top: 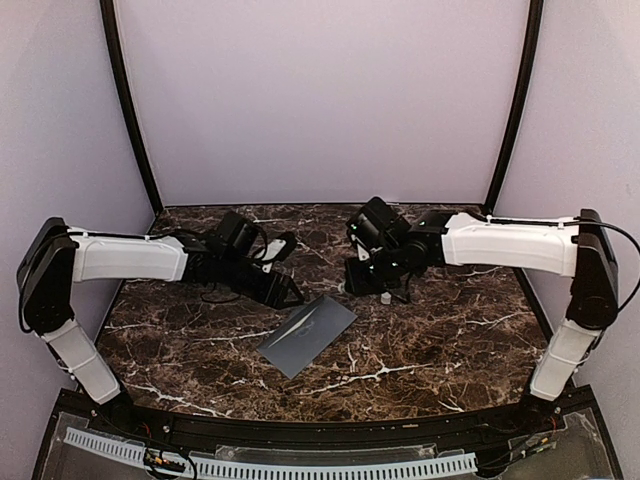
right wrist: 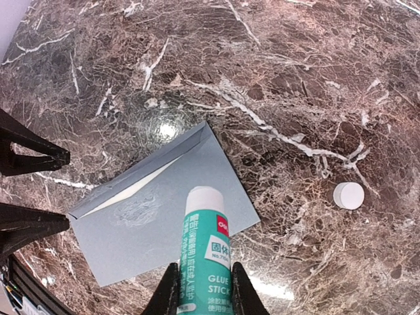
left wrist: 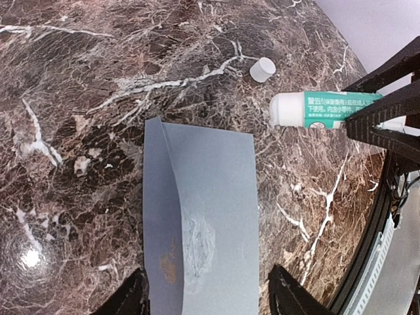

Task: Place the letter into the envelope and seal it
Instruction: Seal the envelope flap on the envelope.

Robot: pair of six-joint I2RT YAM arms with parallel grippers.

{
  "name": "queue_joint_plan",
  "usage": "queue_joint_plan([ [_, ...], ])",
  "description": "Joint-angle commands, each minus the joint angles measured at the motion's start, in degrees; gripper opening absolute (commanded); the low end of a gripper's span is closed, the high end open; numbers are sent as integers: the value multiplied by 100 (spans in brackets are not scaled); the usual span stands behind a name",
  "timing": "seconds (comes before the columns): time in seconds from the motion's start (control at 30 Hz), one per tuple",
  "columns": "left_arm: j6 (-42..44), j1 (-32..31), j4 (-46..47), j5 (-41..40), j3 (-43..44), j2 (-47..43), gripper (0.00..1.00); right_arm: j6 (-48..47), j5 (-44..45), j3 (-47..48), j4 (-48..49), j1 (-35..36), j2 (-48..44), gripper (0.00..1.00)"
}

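The envelope [top: 308, 335] is lying flat on the dark marble counter [top: 200, 350], roughly midway between the two arms and turned at an angle to the near edge. Its flap is folded down over the body. In the right wrist view there's a thin pale sliver along the flap's edge, and I honestly can't tell if that's the letter peeking out or just the inside of the flap. There's also a whitish smeared patch [left wrist: 197, 243] on the grey paper near the flap line, with a small brownish spot right beside it.

The left pincer [left wrist: 207, 298] is hovering above the counter at one short end of the envelope with its fingers apart. In its own camera that end of the envelope runs between the two fingers, and nothing is gripped. I can't tell whether the tips touch the paper.

The right pincer [right wrist: 202, 292] is clamped on a green-and-white glue stick [right wrist: 205, 249]. The stick is uncapped, with its white tip pointing toward the envelope. The left wrist view shows it held just off the envelope's corner on the right arm's side, not touching the paper.

The stick's little white cap [right wrist: 348, 195] sits by itself on the counter near that same corner of the envelope, apart from it.
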Motion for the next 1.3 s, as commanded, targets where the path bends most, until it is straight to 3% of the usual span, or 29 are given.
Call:
queue_joint_plan([
  [0.0, 49, 244, -206, -404, -1, -101, 58, 87, 116, -120, 434, -28, -240, 1],
  [0.2, 55, 506, -571, -370, 233, 376, 48, 91, 150, -331, 624, -30, -445, 0],
  [0.43, 44, 494, -606, -56, 309, 721, 43, 91, 222, -551, 859, -28, -679, 1],
  [0.77, 151, 51, -674, -48, 424, 954, 27, 47, 200, -559, 979, -31, -705, 2],
  [1.27, 52, -204, -518, 70, 389, 1067, 23, 51, 98, -547, 1048, -30, -586, 2],
])
